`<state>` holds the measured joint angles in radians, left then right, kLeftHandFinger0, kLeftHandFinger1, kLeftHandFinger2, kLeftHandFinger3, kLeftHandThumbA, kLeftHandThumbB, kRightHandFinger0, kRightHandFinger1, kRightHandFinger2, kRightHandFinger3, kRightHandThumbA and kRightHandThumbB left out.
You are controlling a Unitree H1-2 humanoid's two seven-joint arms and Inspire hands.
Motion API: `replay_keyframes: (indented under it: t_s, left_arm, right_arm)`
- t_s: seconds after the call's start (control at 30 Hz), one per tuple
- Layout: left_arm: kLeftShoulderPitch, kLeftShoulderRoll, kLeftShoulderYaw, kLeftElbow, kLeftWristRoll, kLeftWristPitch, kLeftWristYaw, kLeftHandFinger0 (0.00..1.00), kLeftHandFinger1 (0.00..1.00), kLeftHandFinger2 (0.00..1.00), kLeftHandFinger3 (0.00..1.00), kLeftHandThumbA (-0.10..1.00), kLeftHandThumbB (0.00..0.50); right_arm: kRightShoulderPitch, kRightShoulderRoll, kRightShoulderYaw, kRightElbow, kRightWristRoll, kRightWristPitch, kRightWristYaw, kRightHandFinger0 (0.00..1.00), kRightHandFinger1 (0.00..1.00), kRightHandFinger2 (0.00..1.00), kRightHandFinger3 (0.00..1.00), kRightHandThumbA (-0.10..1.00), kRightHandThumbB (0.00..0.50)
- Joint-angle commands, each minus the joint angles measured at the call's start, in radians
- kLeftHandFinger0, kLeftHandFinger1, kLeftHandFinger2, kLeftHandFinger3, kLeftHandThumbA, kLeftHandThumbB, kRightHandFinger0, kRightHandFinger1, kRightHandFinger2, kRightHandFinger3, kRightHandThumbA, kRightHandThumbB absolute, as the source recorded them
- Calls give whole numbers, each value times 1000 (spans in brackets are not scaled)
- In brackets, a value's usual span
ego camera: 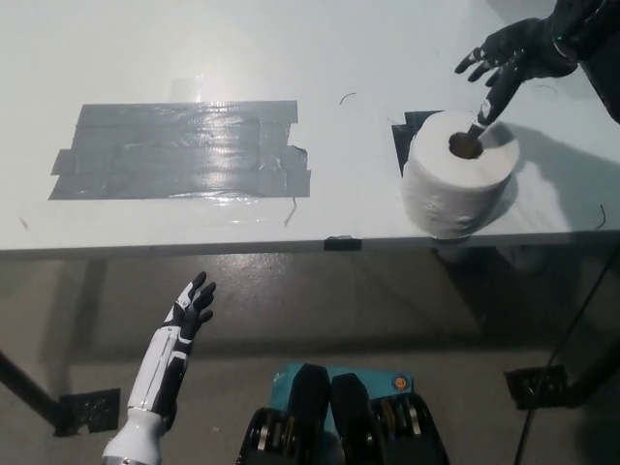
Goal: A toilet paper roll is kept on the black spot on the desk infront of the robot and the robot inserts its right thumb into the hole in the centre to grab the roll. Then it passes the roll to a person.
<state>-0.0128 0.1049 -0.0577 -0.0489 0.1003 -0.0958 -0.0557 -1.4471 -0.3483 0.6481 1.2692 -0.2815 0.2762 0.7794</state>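
Over toilet paper roll (455, 184), right hand (511, 58) spread, empty; I judged thumb needed centering in core, pushing straight down. Left hand (191, 308) idle, fingers apart, in front of desk (291, 48).

Bright even light, glare on grey tape (184, 150), soft shadows, slightly grainy

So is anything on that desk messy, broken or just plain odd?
The grey tape patch is ragged: uneven strips with a torn right edge and loose ends. The toilet paper roll sits near the desk's front edge, only partly over the black spot. The right robot hand reaches toward its hole. Nothing looks spilled or broken.
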Motion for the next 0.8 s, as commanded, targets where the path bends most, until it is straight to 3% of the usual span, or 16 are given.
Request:
replay_keyframes:
  t_s: [0.0,0.1,0.4,0.57,0.77]
  left_arm:
    - [-20,10,-5,-39,12,2,-9,1000,1000,1000,1000,1000,104]
    - [-18,8,-6,-32,13,-3,-7,1000,1000,1000,1000,1000,108]
    - [-17,10,-8,-22,12,-16,-12,1000,1000,1000,1000,1000,106]
    - [-16,11,-10,-26,15,-10,-13,1000,1000,1000,1000,1000,112]
    - [-19,11,-10,-33,20,0,-14,1000,1000,1000,1000,1000,112]
  right_arm:
    - [-62,-17,-2,-1,-50,-74,36,1000,1000,1000,1000,1000,398]
    - [-54,-12,-2,-4,-65,-62,38,1000,1000,1000,1000,1000,408]
    - [-23,2,-18,-2,-88,-101,0,1000,1000,1000,1000,1000,376]
    - [-10,10,-40,6,-93,-85,-42,1000,1000,1000,1000,1000,416]
    - [0,19,-71,19,-92,-95,-80,1000,1000,1000,1000,1000,411]
